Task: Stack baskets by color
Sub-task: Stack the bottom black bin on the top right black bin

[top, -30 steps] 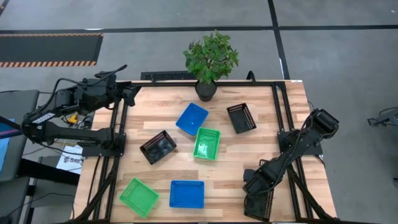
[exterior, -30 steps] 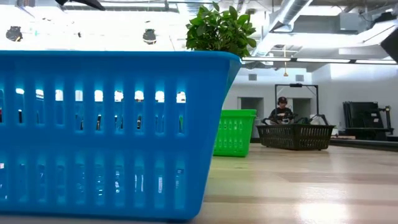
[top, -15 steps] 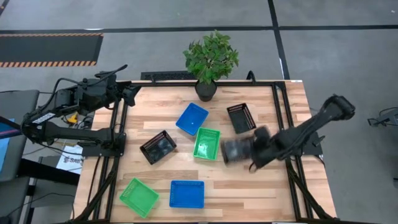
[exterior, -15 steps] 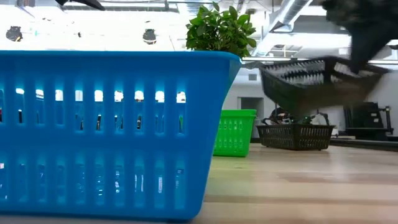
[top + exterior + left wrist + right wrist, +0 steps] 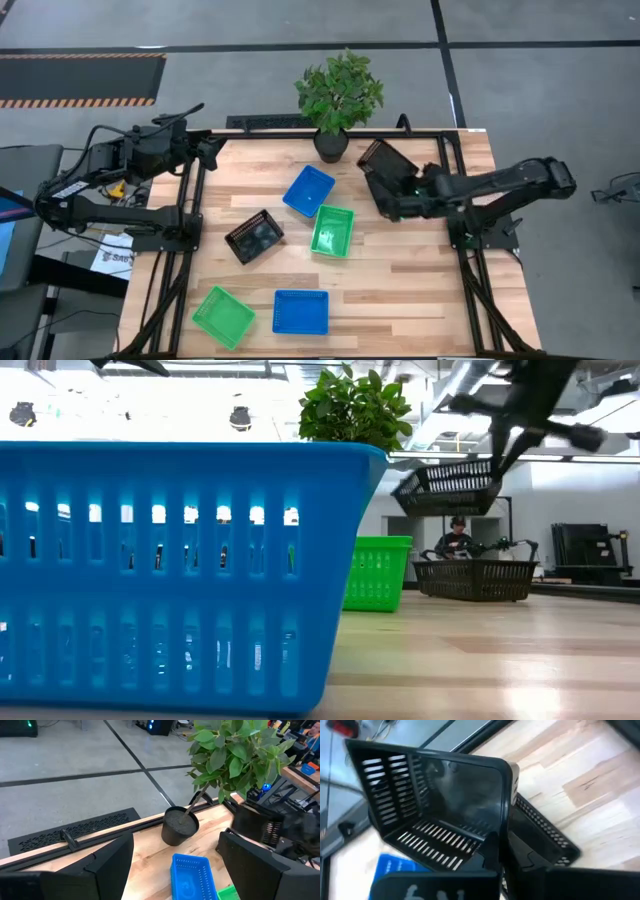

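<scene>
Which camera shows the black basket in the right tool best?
Right wrist view: the black basket fills it, its wall pinched. The high view shows it tilted over another black basket; the low view shows it airborne; the left wrist view only blurs it.

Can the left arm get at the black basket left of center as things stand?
Probably yes: left gripper is open and empty at the table's back-left corner, and nothing stands between it and the black basket.

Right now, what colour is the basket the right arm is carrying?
Black basket, slotted walls; right wrist view shows it best.

Bright even overhead light; glare in low view w/ motion blur.
</scene>
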You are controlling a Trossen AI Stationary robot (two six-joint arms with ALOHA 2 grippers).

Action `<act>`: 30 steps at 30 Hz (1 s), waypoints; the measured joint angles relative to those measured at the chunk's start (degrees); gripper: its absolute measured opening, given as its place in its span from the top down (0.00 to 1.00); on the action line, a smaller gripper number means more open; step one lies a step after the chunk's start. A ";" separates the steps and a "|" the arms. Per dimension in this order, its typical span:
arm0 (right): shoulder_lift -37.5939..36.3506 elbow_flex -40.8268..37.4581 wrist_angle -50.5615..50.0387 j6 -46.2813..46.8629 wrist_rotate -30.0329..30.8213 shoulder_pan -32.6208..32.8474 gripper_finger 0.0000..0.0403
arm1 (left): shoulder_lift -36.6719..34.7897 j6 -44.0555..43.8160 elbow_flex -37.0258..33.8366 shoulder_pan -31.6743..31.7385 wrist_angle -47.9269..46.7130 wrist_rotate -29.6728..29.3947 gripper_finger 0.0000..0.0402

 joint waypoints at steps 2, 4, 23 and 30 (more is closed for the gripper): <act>1.53 0.00 2.74 0.00 0.04 -1.65 0.95 | 0.00 0.02 0.00 0.02 -0.02 0.28 0.30; 3.26 0.00 5.39 -0.40 -0.03 -2.70 0.96 | 0.00 0.39 0.00 0.02 -0.02 0.39 0.30; 8.69 0.93 -4.13 -1.15 -3.36 2.07 0.97 | -0.02 0.46 0.00 0.00 -0.04 0.65 0.30; 0.04 11.84 -14.51 -35.48 1.64 -0.98 0.99 | 0.00 1.92 0.00 0.01 -0.07 0.15 0.30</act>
